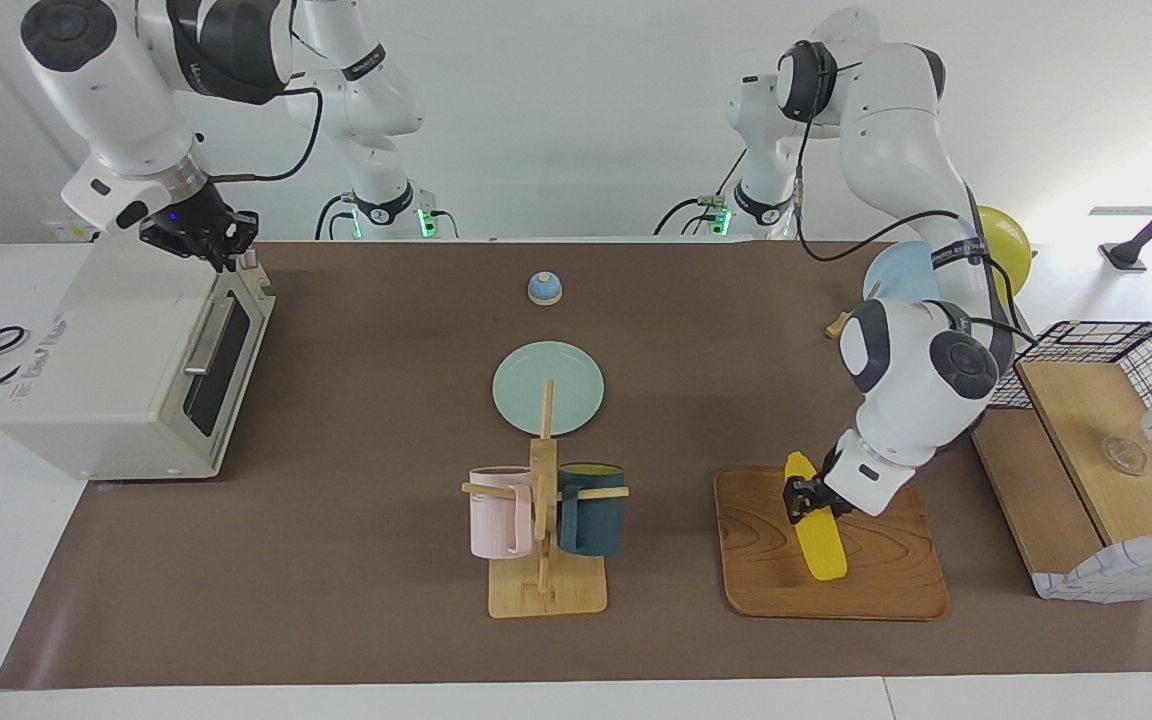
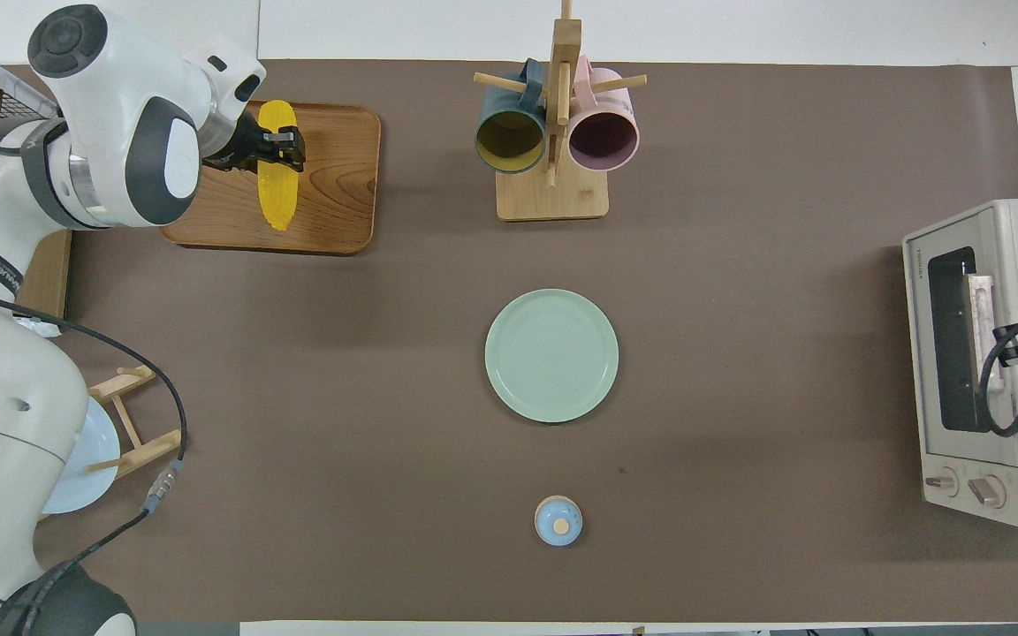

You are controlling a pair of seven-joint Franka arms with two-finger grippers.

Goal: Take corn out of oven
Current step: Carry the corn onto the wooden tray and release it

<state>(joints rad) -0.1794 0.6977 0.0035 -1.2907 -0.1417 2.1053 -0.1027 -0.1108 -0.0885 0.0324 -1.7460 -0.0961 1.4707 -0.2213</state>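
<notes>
In the facing view, your left gripper is clamping the corn over the wooden tray. I cannot tell whether the cob is touching the tray, so if you are letting go now it may drop and roll off. The right gripper is moving above the oven, fingers unreadable.

In the overhead view, the corn is held crosswise over the tray — well apart from the oven, whose door is standing closed.
</notes>
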